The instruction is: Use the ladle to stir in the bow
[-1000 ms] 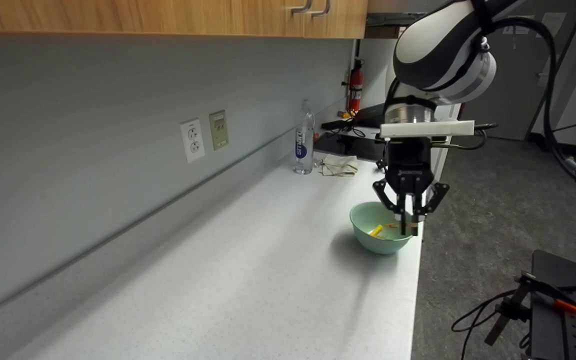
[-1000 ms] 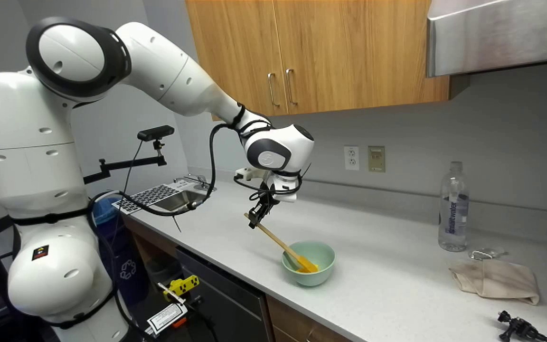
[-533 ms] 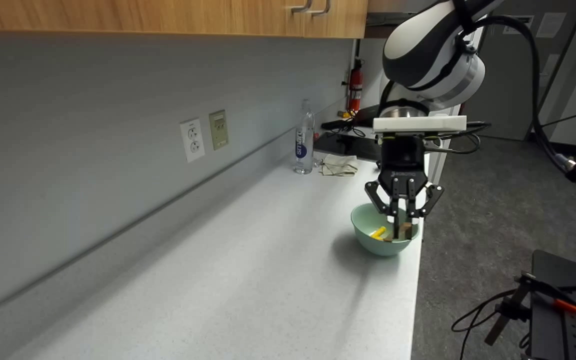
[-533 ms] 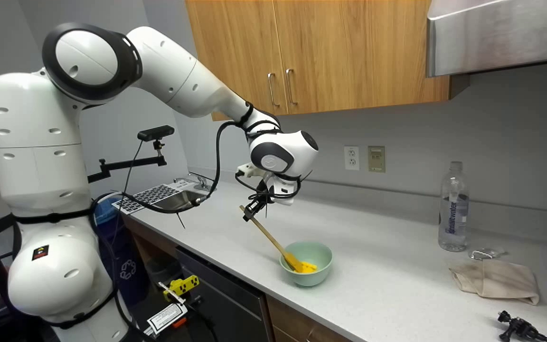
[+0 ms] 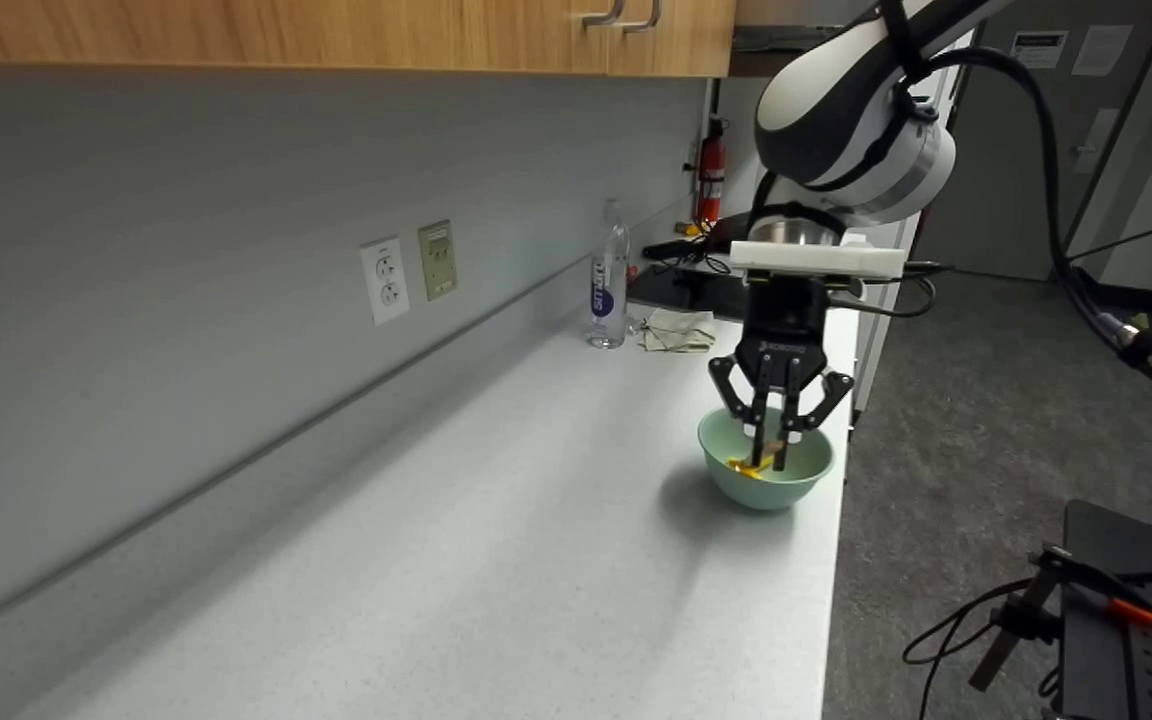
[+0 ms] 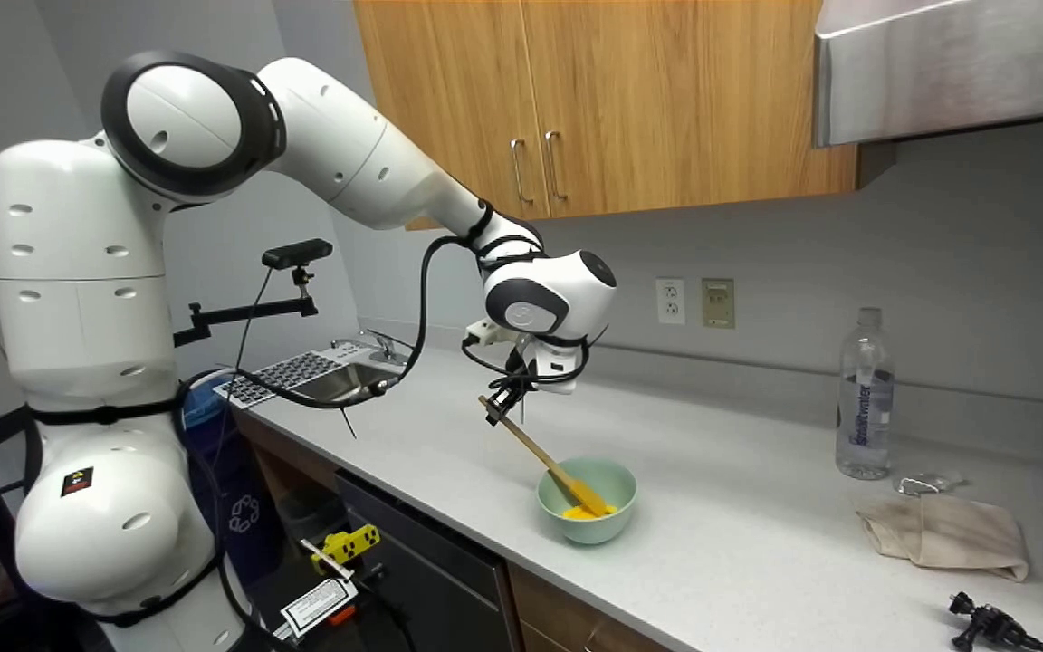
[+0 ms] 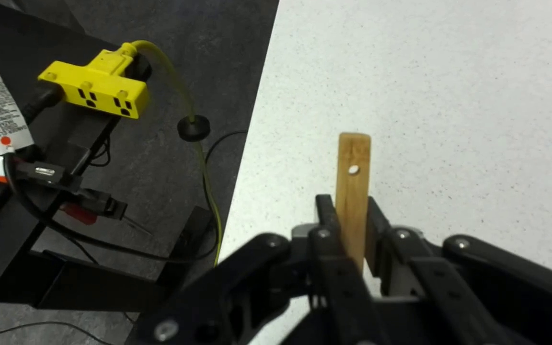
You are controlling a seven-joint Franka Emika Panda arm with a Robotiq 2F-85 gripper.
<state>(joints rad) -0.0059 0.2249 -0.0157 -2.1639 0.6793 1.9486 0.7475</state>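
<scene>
Wooden-handled spatula [image 6: 531,444]: slanting, its upper end in the pincer [image 7: 350,211], its yellow head [image 6: 587,494] low, to the right, inside the bowl [image 6: 588,534].
Pincer: clamped on the handle [image 7: 354,153], one finger to its left and one to its right in the wrist view; the holed tip sticks out past them.
Bowl: pale green, on the desk [image 6: 712,561], below and right of the pincer in an exterior view, yellow contents [image 6: 576,513] inside.
Bottle [image 6: 865,398]: upright, well right of the bowl; folded cloth [image 6: 942,534] nearer and farther right.
</scene>
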